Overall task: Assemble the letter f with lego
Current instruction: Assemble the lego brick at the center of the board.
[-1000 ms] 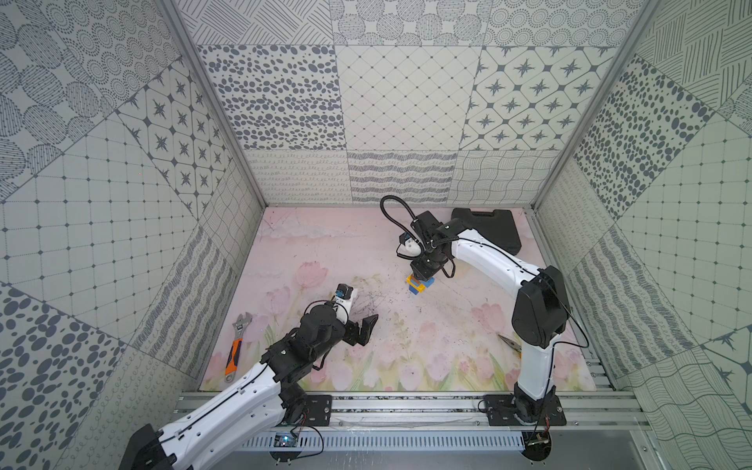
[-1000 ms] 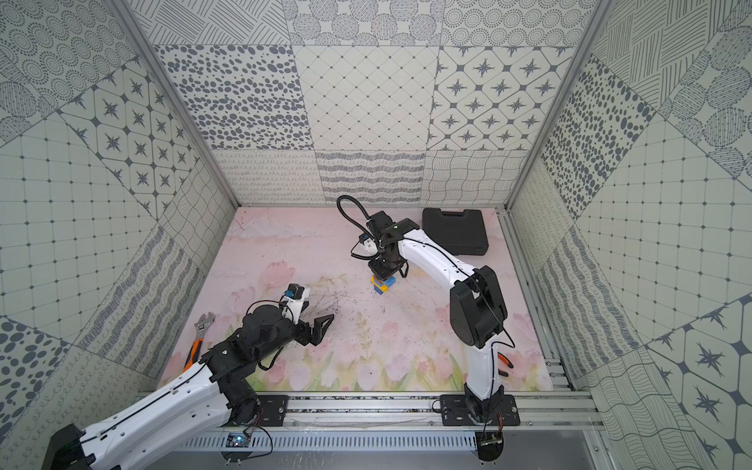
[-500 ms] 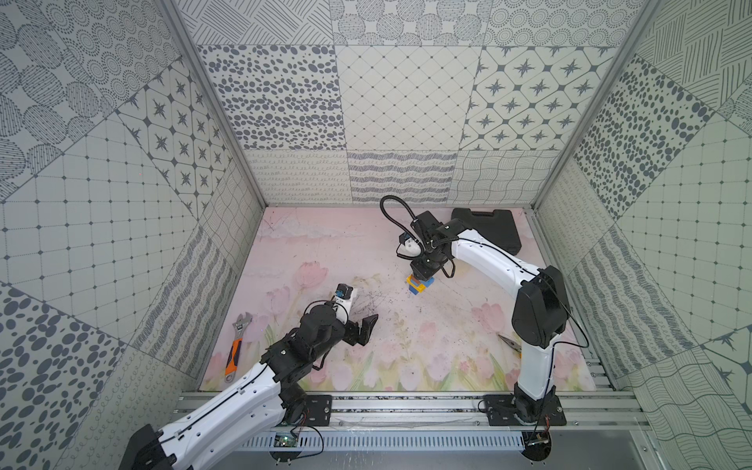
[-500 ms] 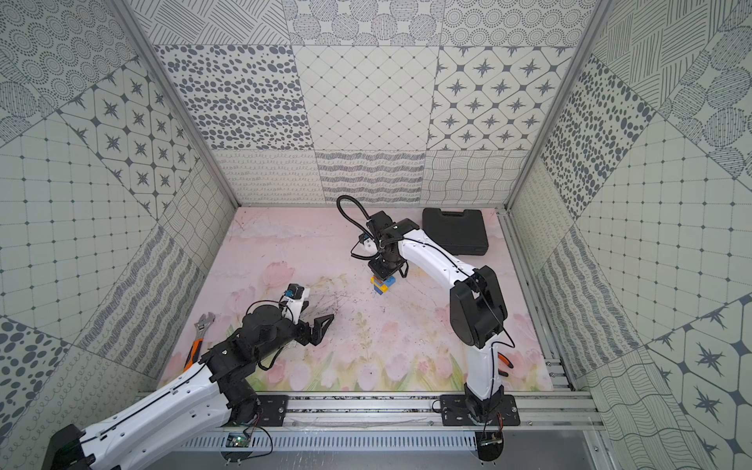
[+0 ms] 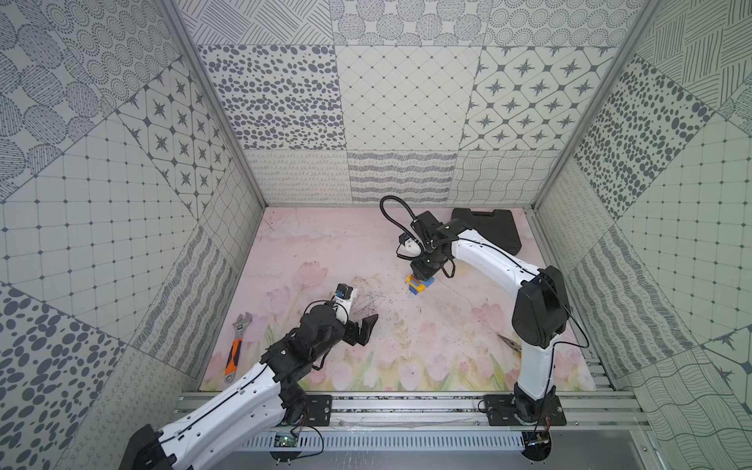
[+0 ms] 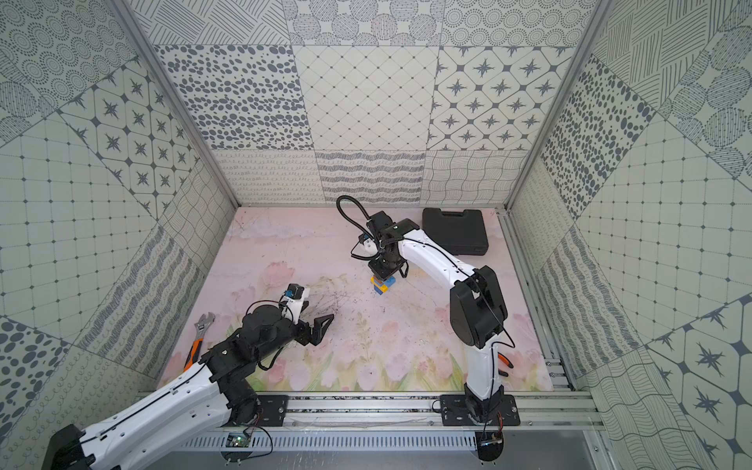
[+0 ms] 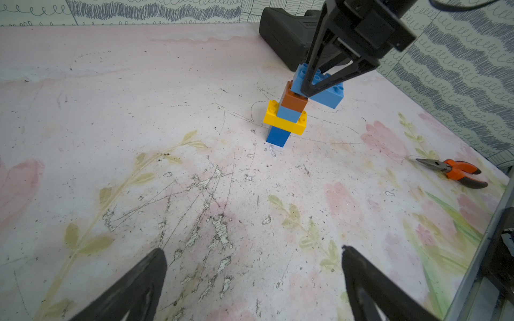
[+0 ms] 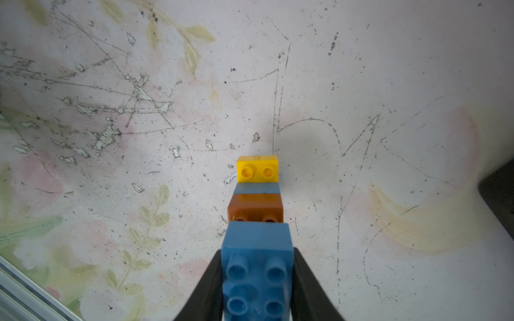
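Both top views hang high above the front rail and look steeply down, covering the whole floral mat; the pair overlaps almost entirely. The left wrist camera rides low over the mat, facing across it toward the lego column, the black case and the pliers. The right wrist camera looks nearly straight down the same column from very close, the long blue brick filling its near field; all four views share the column

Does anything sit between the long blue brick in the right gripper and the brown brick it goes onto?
Nothing visible does. The right gripper is shut on the long blue brick, which already meets the brown brick atop the column; full seating cannot be told.
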